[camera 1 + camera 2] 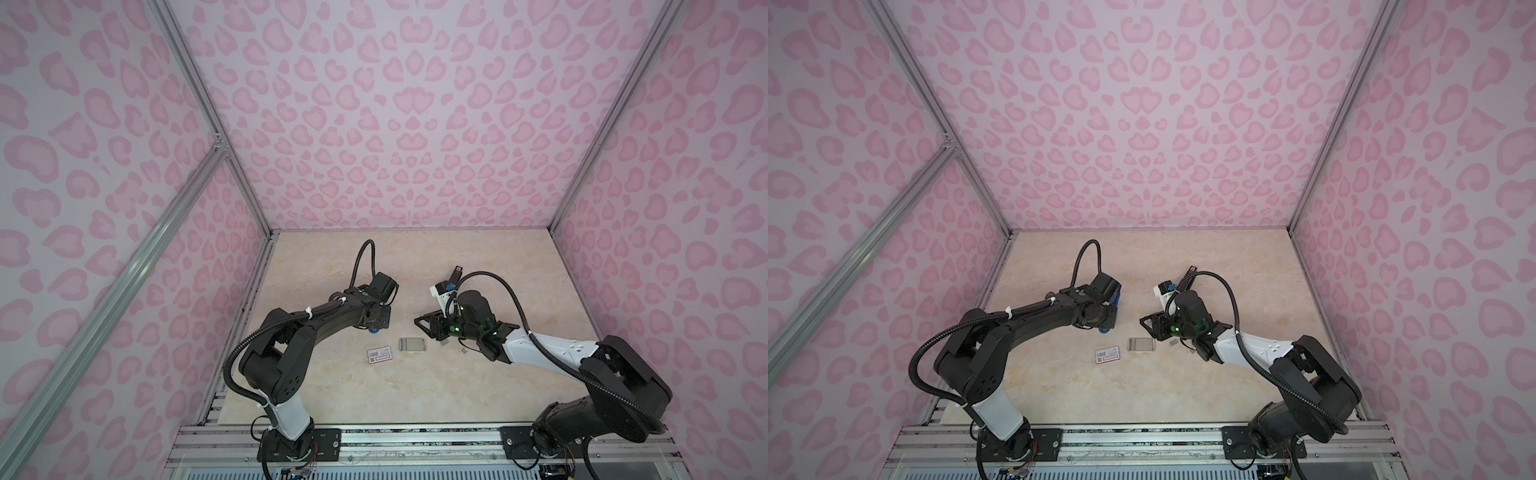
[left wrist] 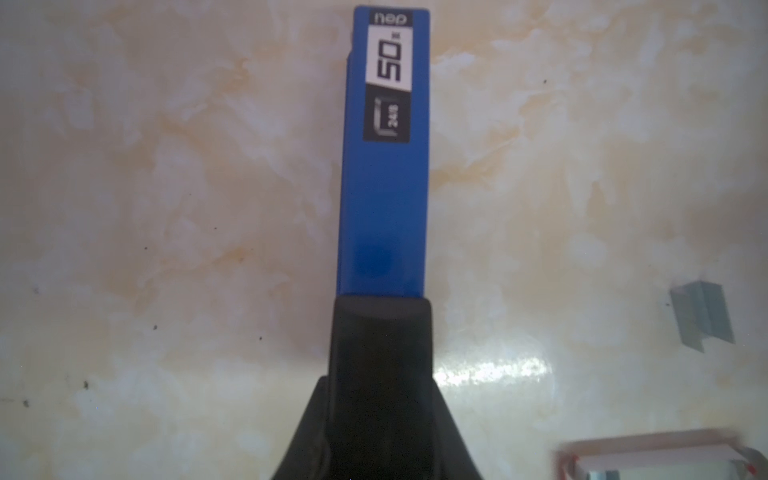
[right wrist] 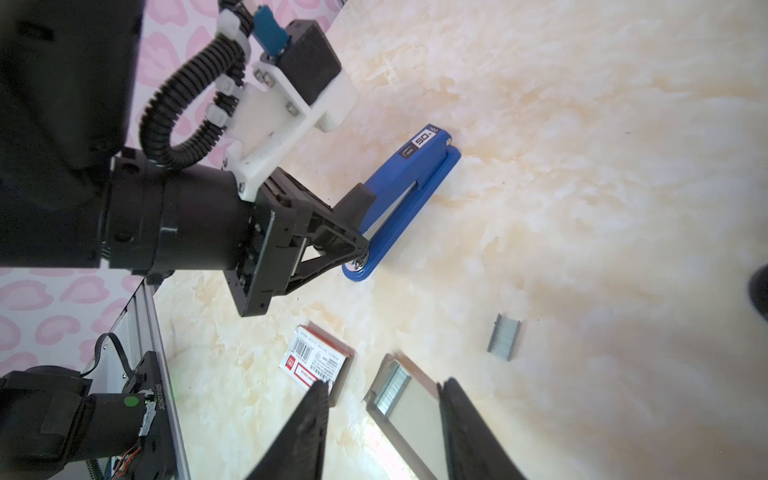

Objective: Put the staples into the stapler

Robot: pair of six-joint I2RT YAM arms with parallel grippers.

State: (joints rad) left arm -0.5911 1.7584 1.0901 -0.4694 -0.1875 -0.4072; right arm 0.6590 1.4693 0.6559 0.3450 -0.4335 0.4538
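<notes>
**Stapler** (image 3: 409, 178): blue, black nose (image 3: 359, 197), lying flat on the table (image 3: 582, 166). Lid (image 2: 384, 187) down, with a thin gap along the side. In a top view it sits at 10 o'clock from the tray (image 1: 412, 344) (mostly hidden there).

**Left gripper** (image 3: 357, 245): jaws closed on the stapler's nose end.

**Right gripper** (image 3: 385, 384): jaws apart, empty, hanging over the tray.

**Staples** (image 3: 505, 332): two loose strips on the table at 3 o'clock from the tray, touching nothing. Further strips (image 3: 392, 390) are packed in one end of the tray.

**Sleeve** (image 3: 320, 361): white and red, at 8 o'clock from the tray (not wanted for the job).

**Step in hand**, as I read it: you are securing the stapler ahead of opening it. The magazine is not yet exposed and nothing is loaded.

**Next move calls for**: swing the lid up about its rear end while the base (image 3: 399, 232) stays down. Then bring your right jaws over a loose strip and pinch across its narrow sides (it is thin and low, and likely to slide or snap).
</notes>
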